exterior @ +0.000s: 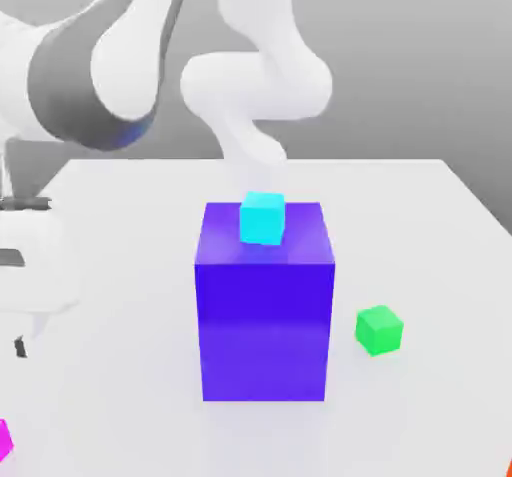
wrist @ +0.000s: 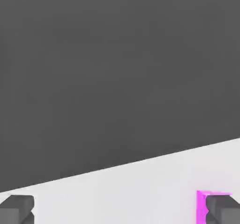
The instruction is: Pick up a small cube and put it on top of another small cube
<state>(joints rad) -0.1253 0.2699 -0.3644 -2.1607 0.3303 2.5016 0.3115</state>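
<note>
small bright magenta cube (wrist: 202, 207), plain-faced, beside one claw (wrist: 119, 210) fingertip (wrist: 224, 210).

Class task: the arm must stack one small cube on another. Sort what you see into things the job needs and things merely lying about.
Needed: magenta cube, gripper, open.

Lying about: big purple-blue block, cyan cube on top of it, green cube, white table.

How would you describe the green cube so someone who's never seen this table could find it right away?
Start at the big purple-blue block standing in the middle of the white table. Just off its lower corner, on the exterior view's right, a small green cube sits on the tabletop, apart from the block. It is the green one, down on the table, unlike the cyan cube resting on top of the block.
</note>
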